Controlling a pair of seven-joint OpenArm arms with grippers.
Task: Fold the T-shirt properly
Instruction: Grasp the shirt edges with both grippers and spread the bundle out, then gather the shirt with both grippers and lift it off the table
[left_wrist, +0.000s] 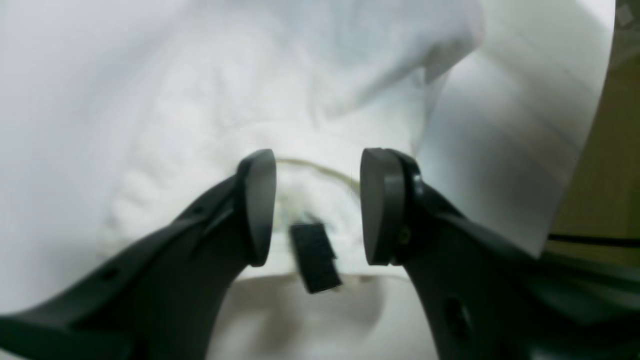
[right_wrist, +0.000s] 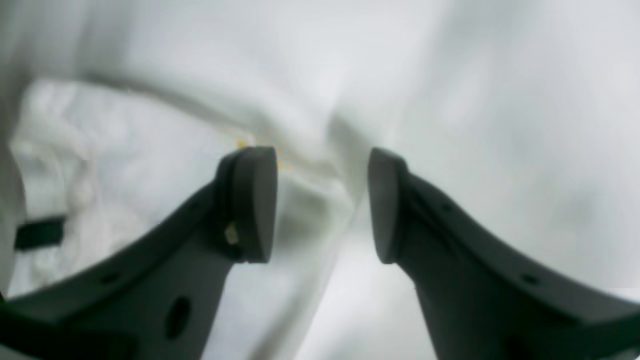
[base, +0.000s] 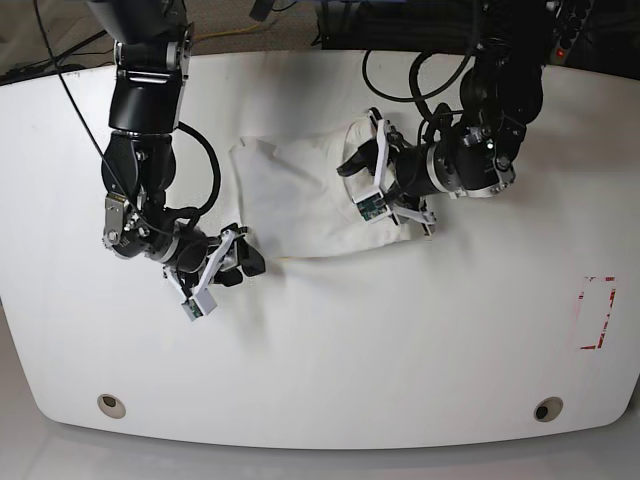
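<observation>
Between our left jaws (left_wrist: 317, 207) we see the black tag (left_wrist: 315, 257) and the collar band of the shirt (left_wrist: 225, 100). The jaws stand apart with cloth lying in the gap, but neither pad visibly presses it, so we cannot tell whether they grasp it. Past the jaws the white cloth rises in loose folds, and to their right the bare bench (left_wrist: 525, 125) shows.

Our right jaws (right_wrist: 322, 205) also stand apart, straddling a raised ridge of cloth with a speck of yellow print at the left pad. The tag sits well off to their left. Whether this ridge is pinched we cannot tell either.

From the base view, the shirt (base: 290, 205) lies on the bench (base: 400, 340) between our two arms as a rough rectangle. The right jaws (base: 238, 262) are at its near corner, the left jaws (base: 372, 180) at its far end.

We judge the fold as partly done: the sleeves seem tucked in, yet the edges are uneven and the cloth at the left jaws is bunched. At least one more fold and a tidying appear to remain.
</observation>
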